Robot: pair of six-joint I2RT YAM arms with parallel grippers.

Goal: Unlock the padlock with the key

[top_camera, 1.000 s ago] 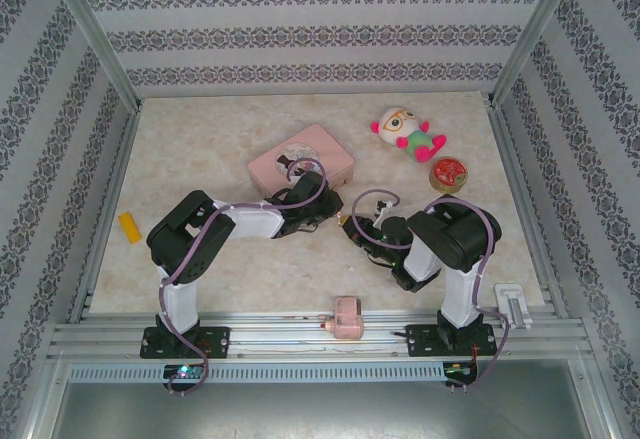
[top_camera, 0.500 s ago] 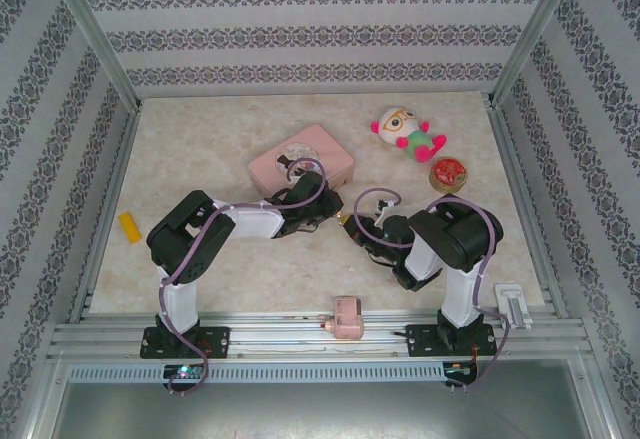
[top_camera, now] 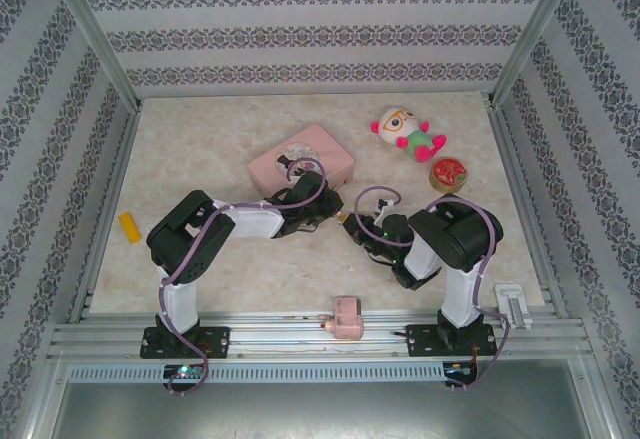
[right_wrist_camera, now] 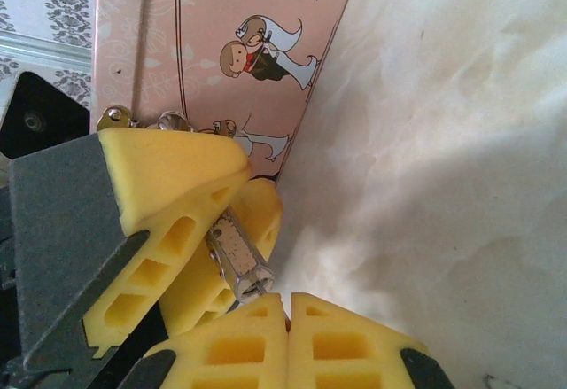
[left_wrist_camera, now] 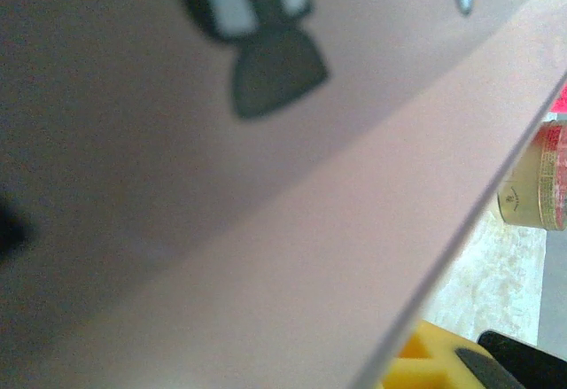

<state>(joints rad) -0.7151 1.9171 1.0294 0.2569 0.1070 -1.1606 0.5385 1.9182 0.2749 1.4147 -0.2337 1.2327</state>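
- Brass padlock (right_wrist_camera: 232, 245) sits tilted between the yellow foam fingers (right_wrist_camera: 168, 185) of the left gripper (right_wrist_camera: 226, 205), which is clamped on it, just in front of the pink tin (right_wrist_camera: 221, 17).
- Silver key (right_wrist_camera: 257, 283) shows as a short tip that touches the lower end of the padlock.
- Right gripper (right_wrist_camera: 288, 314) has its fingers pressed together on the key, directly under the padlock.
- From above, the two grippers meet near the front edge of the tin, low over the marble table (top_camera: 200, 149).
- Left wrist view is blurred, with the tin wall very close and a round can (left_wrist_camera: 540, 176) behind it.
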